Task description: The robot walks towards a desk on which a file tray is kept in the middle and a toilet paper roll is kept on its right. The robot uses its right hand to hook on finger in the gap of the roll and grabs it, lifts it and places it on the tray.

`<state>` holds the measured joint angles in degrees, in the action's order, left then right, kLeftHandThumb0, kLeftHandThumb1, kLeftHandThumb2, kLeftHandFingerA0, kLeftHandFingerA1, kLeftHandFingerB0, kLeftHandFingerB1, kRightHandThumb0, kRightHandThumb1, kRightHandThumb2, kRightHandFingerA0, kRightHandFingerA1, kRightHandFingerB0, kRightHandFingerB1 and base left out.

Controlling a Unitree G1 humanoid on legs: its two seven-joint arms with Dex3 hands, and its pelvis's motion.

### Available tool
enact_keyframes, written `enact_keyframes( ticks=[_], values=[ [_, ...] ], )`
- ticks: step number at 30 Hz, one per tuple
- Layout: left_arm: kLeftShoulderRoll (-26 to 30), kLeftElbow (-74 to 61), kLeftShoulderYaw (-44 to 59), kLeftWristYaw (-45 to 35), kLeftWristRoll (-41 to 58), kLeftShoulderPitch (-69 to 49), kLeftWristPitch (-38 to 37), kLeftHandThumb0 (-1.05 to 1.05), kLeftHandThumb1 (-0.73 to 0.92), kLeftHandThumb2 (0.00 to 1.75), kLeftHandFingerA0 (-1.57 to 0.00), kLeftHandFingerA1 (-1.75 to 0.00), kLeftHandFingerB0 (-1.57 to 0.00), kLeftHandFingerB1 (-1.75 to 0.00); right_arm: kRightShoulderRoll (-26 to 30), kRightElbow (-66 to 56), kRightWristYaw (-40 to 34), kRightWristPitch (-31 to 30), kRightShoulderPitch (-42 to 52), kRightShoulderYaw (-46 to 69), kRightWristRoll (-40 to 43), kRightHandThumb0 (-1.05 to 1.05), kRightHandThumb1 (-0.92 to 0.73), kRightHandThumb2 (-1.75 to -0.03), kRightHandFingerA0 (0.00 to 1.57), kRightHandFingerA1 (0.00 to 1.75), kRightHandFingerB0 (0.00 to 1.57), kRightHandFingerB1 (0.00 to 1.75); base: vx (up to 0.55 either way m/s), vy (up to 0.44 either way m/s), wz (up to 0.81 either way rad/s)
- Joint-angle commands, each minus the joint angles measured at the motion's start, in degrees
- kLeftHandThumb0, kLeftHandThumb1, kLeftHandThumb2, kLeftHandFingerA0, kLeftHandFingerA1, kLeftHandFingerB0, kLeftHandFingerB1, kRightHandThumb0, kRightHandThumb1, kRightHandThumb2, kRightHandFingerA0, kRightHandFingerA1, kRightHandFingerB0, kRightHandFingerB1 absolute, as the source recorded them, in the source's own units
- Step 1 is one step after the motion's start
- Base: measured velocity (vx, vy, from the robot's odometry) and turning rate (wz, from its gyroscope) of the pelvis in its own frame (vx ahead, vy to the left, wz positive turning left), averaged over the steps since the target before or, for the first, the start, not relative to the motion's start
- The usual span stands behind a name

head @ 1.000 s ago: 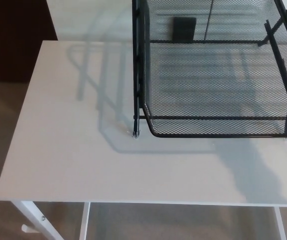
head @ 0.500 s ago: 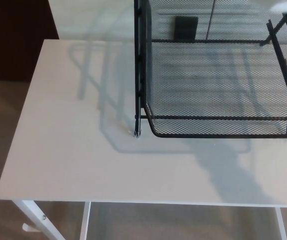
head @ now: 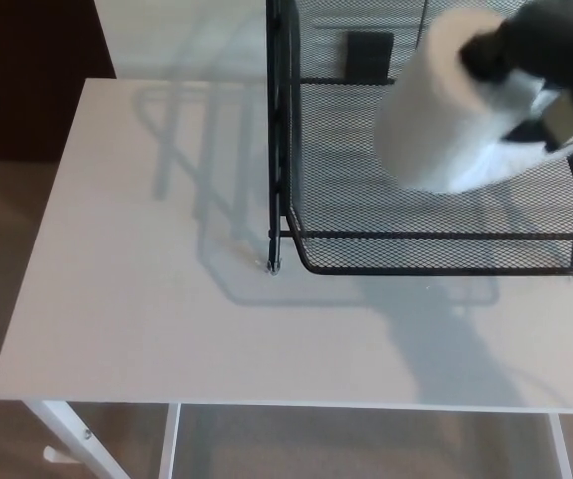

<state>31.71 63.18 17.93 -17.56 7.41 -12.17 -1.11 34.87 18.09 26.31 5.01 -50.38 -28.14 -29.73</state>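
A white toilet paper roll [head: 436,110] hangs in the air over the black wire-mesh file tray [head: 406,261], blurred by motion. My right hand [head: 541,50] comes in from the upper right, black, with a finger hooked into the roll's core. The roll is held above the tray's lower mesh floor, tilted, and I cannot tell whether it touches the mesh. The tray stands on the white desk [head: 137,279], toward its right side in this view. My left hand does not show.
The tray's upright black frame post [head: 277,140] stands at its left edge. A small black object [head: 369,55] shows behind the mesh at the back. The desk's front edge and white legs [head: 67,434] are at the bottom, over beige carpet.
The right hand has swung in from the upper right carrying the roll; a second ago neither was in view, half a second ago only a white sliver at the top right corner.
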Motion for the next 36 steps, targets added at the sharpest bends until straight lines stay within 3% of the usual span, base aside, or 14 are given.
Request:
enact_keyframes(
  ticks=[1,8,14,17,18,20,21,25,26,27,29,30,34,36],
  values=[
    [0.9,-1.3,-0.4,-1.2,-0.4,-2.0,-2.1,-0.87,0.90,0.67,-0.26,-0.69,-0.19,-0.53,0.2,0.0,8.4,-2.5,-2.1,-6.3,-9.3,-0.30,-0.60,-0.70,0.90,1.45,0.94,0.80,0.00,0.000,0.00],
    [1.0,-2.2,-0.6,-0.9,-0.9,-2.6,-2.2,-0.86,0.92,0.69,-0.26,-0.72,-0.17,-0.55,0.1,0.0,8.8,0.3,-3.6,-6.4,-8.0,-0.20,-0.56,-0.87,0.88,1.50,0.95,0.72,0.00,0.000,0.00],
    [0.7,1.1,0.2,-0.9,-0.2,-1.3,-2.7,-0.84,0.92,0.66,-0.21,-0.67,-0.19,-0.55,-0.7,-1.3,16.8,-2.3,-7.1,-5.5,-5.9,-0.38,-0.64,-0.59,0.95,0.90,0.71,0.44,0.00,0.000,0.00],
    [0.6,1.2,0.4,-0.7,0.0,-1.4,-2.7,-0.82,0.91,0.66,-0.23,-0.69,-0.19,-0.56,-0.7,-1.5,23.4,-3.7,-11.1,-7.2,-7.4,-0.52,-0.62,-0.59,0.64,0.85,0.41,0.34,0.00,0.000,0.00],
    [0.7,0.6,-0.2,-0.5,-0.5,-1.8,-3.0,-0.84,0.92,0.66,-0.24,-0.68,-0.20,-0.56,-1.0,-1.6,25.9,-5.0,-12.2,-6.8,-6.1,-0.62,-0.41,-0.83,0.48,0.76,0.22,0.49,0.00,0.000,0.00],
    [1.1,-0.6,-1.5,-0.4,-1.9,-2.8,-4.2,-0.85,0.92,0.69,-0.26,-0.68,-0.21,-0.57,-1.4,-1.9,31.1,-7.0,-14.6,-6.0,-3.3,-0.64,-0.41,-0.80,0.68,0.92,0.21,0.47,0.00,0.000,0.00],
    [1.1,-0.8,-1.6,-0.4,-2.0,-3.0,-4.4,-0.84,0.92,0.68,-0.26,-0.68,-0.21,-0.57,-1.4,-1.7,32.4,-7.0,-15.4,-5.7,-2.7,-0.61,-0.52,-0.57,0.75,1.14,0.28,0.36,0.00,0.000,0.00],
    [1.3,-0.4,-2.6,0.5,-2.8,-2.8,-4.3,-0.85,0.92,0.69,-0.33,-0.69,-0.22,-0.55,-1.8,-1.8,35.6,-9.1,-17.7,-5.2,-2.5,-0.59,-0.52,-0.57,0.61,1.25,0.30,0.34,0.00,0.000,0.00],
    [1.4,-3.2,-3.1,0.4,-3.2,-4.2,-3.7,-0.84,0.71,1.07,-0.36,-0.69,-0.25,-0.60,-3.1,0.7,37.2,-11.6,-20.2,-3.7,-0.3,-0.54,-0.50,-0.55,0.39,0.82,0.33,0.34,0.00,0.000,0.00],
    [1.5,-4.1,-3.3,0.1,-3.2,-4.9,-4.2,-0.84,0.92,0.70,-0.36,-0.72,-0.25,-0.58,-3.3,1.3,37.8,-12.1,-21.1,-3.4,0.0,-0.55,-0.50,-0.56,0.50,0.95,0.34,0.33,0.00,0.000,0.00],
    [1.7,-4.5,-3.7,0.5,-3.7,-5.3,-4.7,-0.86,0.92,0.69,-0.39,-0.69,-0.26,-0.57,-3.4,2.0,39.0,-12.3,-22.3,-3.4,-0.2,-0.59,-0.52,-0.56,0.37,0.75,0.34,0.32,0.00,0.000,0.00],
    [1.8,-4.5,-4.3,1.0,-4.4,-5.5,-5.1,-0.84,0.92,0.70,-0.37,-0.69,-0.25,-0.57,-3.5,2.8,40.4,-12.6,-23.8,-3.5,-0.3,-0.68,-0.43,-0.80,0.50,0.81,0.29,0.44,0.00,0.000,0.00],
    [1.6,-4.3,-4.1,1.1,-3.8,-5.2,-4.1,-0.84,0.92,0.68,-0.38,-0.70,-0.27,-0.58,-4.0,5.1,43.7,-14.5,-26.8,-3.5,-0.1,-0.61,-0.40,-0.81,0.55,0.78,0.25,0.45,0.00,0.000,0.00],
    [1.5,-4.2,-4.1,1.2,-3.6,-5.1,-3.9,-0.82,0.92,0.73,-0.37,-0.69,-0.27,-0.59,-4.4,6.9,46.1,-15.7,-28.6,-3.6,0.2,-0.58,-0.50,-0.56,0.51,0.64,0.34,0.32,0.00,0.000,0.00]
  ],
)
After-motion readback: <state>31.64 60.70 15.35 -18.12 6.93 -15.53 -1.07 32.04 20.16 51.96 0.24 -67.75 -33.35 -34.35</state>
